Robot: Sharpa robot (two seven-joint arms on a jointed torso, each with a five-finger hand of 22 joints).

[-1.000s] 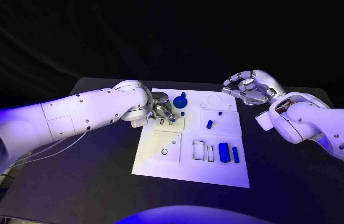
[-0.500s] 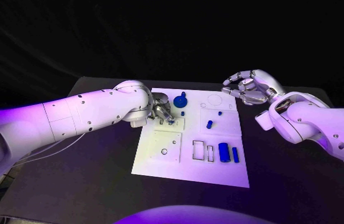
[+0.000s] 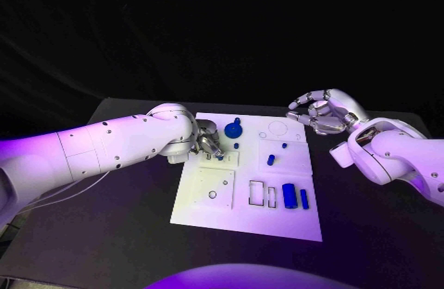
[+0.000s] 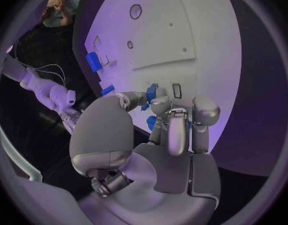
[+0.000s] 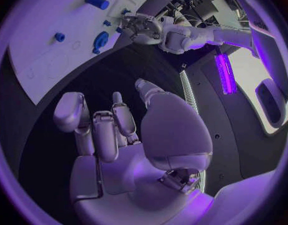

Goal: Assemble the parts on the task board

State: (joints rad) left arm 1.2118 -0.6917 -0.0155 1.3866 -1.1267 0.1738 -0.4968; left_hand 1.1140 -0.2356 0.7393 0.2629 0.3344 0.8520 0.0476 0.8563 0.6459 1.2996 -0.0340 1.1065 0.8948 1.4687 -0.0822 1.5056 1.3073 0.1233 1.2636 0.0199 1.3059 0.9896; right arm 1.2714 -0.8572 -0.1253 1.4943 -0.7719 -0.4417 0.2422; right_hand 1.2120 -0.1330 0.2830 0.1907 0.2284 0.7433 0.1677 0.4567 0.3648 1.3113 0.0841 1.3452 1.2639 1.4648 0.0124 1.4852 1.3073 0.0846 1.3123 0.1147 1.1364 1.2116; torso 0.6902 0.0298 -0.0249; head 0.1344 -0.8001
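White and flat, the rectangular task board (image 3: 242, 218) lies in the middle of the black counter (image 3: 120, 237), and the left robot hand (image 3: 208, 145) sits low over its upper left part, beside the round blue knob-like part (image 3: 233, 131) standing there. In the left wrist view its silver fingers (image 4: 171, 116) are drawn together over the board with a small blue part (image 4: 150, 93) between the fingertips; I judge it pinched, though how firmly cannot be told. A small dark-outlined slot (image 4: 176, 90) lies just beside those fingertips, so the likely step is seating this piece, and that step turns on bringing the piece's long axis in line with the slot's. Which way the piece is turned in the fingers is mostly hidden.

The right robot hand (image 3: 319, 112) hangs past the board's upper right corner, fingers curled in with nothing in them, well apart from any part. The loose pieces nearer that side are the small blue peg (image 3: 270, 160) near the middle of the board and the thick blue cylinder (image 3: 289, 196) and thin blue bar (image 3: 303, 200), lying side by side in the lower right with their long axes running up and down the board. For those the right arm is the nearer; for the slot in hand, the left is already on it.
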